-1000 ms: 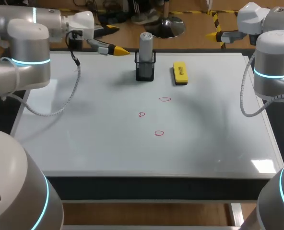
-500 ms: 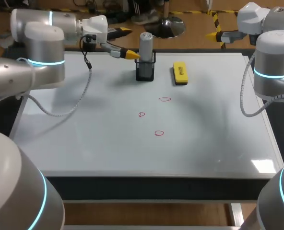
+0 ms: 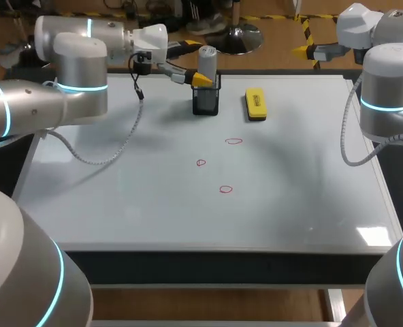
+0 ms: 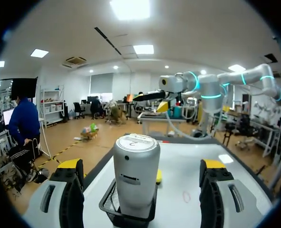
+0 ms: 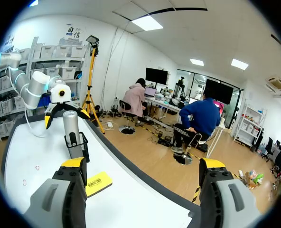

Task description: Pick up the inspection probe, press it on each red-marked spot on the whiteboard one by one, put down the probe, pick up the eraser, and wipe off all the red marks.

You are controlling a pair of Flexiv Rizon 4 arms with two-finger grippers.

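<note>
**Head view**
Whiteboard point(image 3: 120, 204): a smooth, glossy white sheet in a pale frame that covers the counter point(image 3: 208, 264) almost edge to edge.
Probe point(image 3: 207, 60): a matte grey cylinder with a rounded cap. It stands upright near the far edge, about mid-width.
Holder point(image 3: 206, 101): a small black wire-mesh cup holding the foot of the probe.
Left hand point(image 3: 199, 63): its fingers are apart, with one yellow tip on each side of the probe's upper part.
Eraser point(image 3: 255, 103): a yellow oblong block with a dark base, lying flat just beside the holder and not touching it.
Red marks point(image 3: 226, 189): three thin, small loops at mid-board. They are separate from each other and well in from every edge.
Room: a wide stretch of white board lies between the marks and the near edge, and on both flanks.
Right arm point(image 3: 389, 88): it sits at the far right corner, over the board's rim.

**Left wrist view**
Left hand: the probe stands between the spread fingers, with a gap showing on either side of it.
Eraser: a yellow sliver shows behind the probe.

**Right wrist view**
Right hand point(image 5: 143, 164): its fingers are wide apart and hold nothing. It is beyond the board's edge.
Probe, holder, eraser: the eraser is the nearest ahead of the hand, and the holder with the probe is farther along the board.
</note>
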